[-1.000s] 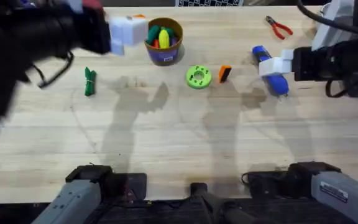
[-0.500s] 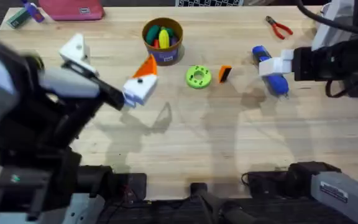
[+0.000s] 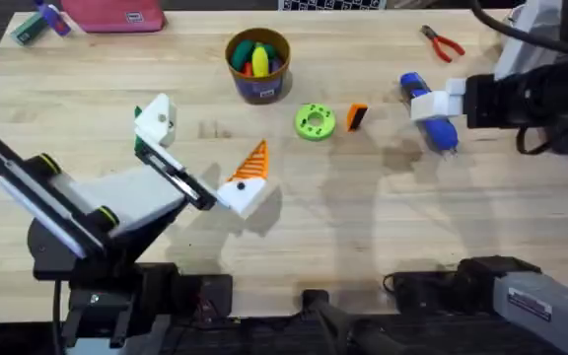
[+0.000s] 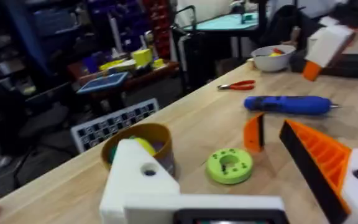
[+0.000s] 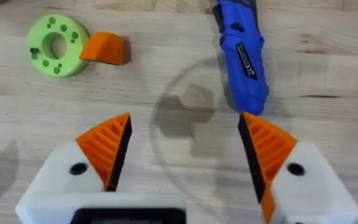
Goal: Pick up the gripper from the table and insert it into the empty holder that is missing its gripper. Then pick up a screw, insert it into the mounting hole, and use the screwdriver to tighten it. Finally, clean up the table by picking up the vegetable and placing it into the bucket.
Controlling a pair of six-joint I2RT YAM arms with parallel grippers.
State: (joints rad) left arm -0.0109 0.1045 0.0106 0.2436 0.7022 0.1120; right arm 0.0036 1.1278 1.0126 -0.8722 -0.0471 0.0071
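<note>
The loose orange gripper lies on the table just right of a green disc. My left gripper hangs open over the left-middle of the table. One of its white blocks is the bare holder, with its mounting hole facing the left wrist camera. The other block carries an orange pad. The dark green vegetable peeks out from under the holder. The blue screwdriver lies at the right, and my right gripper hovers open over it, both orange pads fitted.
A bucket holding toy vegetables stands at the back centre. Red-handled pliers lie at the far right corner. The green disc has several small holes. A pink case sits at the far left edge.
My left arm has swung from high over the table's far left down to the left-middle, its jaw now pointing right. The right arm and the table's things have not moved.
</note>
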